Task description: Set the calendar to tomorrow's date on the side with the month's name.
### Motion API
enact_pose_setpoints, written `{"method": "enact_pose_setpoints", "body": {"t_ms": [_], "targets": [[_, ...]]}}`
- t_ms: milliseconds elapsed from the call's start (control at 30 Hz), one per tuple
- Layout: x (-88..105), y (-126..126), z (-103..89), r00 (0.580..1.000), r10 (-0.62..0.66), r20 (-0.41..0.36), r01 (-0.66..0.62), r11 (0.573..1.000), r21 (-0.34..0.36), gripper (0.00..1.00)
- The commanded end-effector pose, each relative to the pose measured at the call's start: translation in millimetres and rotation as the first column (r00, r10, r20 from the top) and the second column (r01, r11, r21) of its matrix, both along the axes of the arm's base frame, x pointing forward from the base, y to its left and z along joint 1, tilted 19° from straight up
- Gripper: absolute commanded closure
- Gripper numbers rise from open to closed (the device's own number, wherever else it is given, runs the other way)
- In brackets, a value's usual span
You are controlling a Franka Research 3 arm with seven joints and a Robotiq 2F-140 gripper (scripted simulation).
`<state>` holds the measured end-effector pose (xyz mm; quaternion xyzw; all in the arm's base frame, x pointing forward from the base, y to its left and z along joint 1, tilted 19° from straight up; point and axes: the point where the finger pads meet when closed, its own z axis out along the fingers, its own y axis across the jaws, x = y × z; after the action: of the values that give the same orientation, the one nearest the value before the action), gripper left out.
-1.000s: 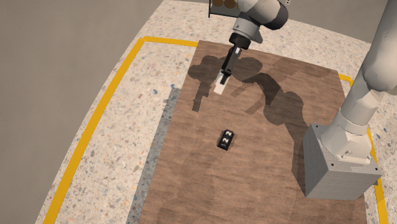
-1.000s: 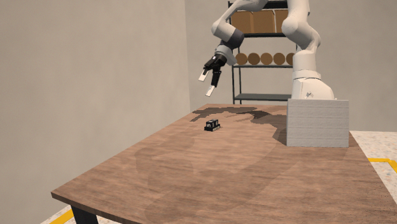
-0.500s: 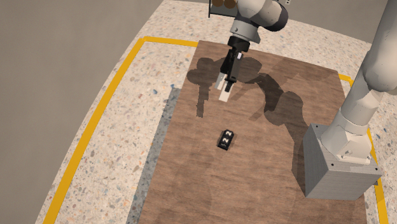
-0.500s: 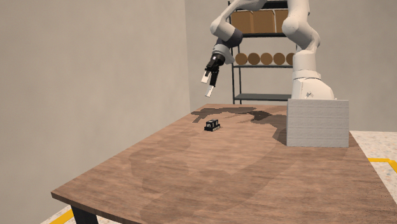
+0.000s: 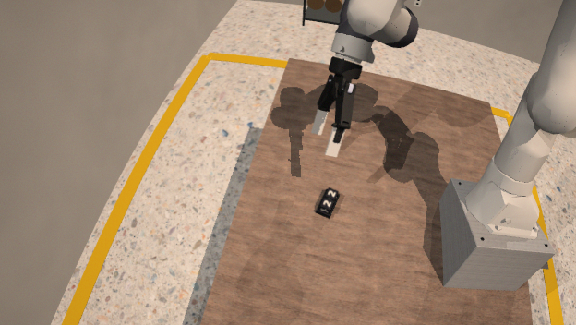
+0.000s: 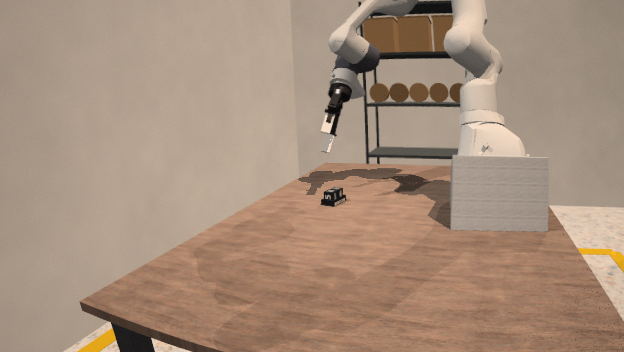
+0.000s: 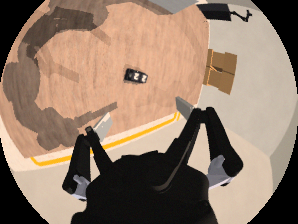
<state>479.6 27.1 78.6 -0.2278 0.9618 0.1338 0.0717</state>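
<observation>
The calendar's small black tray point(image 5: 323, 214) point(image 6: 328, 203) lies on the table with two black cubes side by side in it. The tops of the far cube point(image 5: 331, 193) point(image 7: 144, 78) and the near cube point(image 5: 327, 203) point(image 7: 136, 76) each show a white 2-like digit. In the exterior view, the end of the cube row point(image 6: 328, 196) shows a white digit like a 5, and pale lettering runs along the tray's right side, too small to read. My gripper point(image 5: 324, 143) point(image 6: 327, 141) point(image 7: 142, 110) is open and empty, high above the table and away from the calendar.
The arm's grey base block point(image 5: 494, 258) point(image 6: 500, 195) stands on the wooden table point(image 5: 295, 277) point(image 6: 280, 280) to the right of the calendar. A shelf point(image 6: 412, 152) with boxes and round brown items stands behind the table. The arm's shadow falls on the far part.
</observation>
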Motion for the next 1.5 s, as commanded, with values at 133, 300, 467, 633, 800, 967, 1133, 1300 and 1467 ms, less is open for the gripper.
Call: {"method": "enact_pose_setpoints", "body": {"t_ms": [133,300,467,633,800,967,1133,1300,1467], "targets": [[-2.0,1,-1.3,1.0,-0.005,-0.011,0.005,1.0,-0.005,0.0],[-15.5,10,-8.8,0.992,0.12,-0.038,-0.122,0.99,-0.075,0.0],[-15.5,10,-8.8,0.992,0.12,-0.038,-0.122,0.99,-0.075,0.0],[-15.5,10,-8.8,0.992,0.12,-0.038,-0.122,0.99,-0.075,0.0],[-27.1,17,-15.1,0.969,0.237,-0.067,-0.244,0.959,-0.141,0.0],[-27.1,17,-15.1,0.969,0.237,-0.067,-0.244,0.959,-0.141,0.0],[-27.1,17,-15.1,0.969,0.237,-0.067,-0.244,0.959,-0.141,0.0],[-27.1,17,-15.1,0.969,0.237,-0.067,-0.244,0.959,-0.141,0.0],[-36.7,23,-20.1,0.935,0.342,-0.098,-0.355,0.913,-0.201,0.0]]}}
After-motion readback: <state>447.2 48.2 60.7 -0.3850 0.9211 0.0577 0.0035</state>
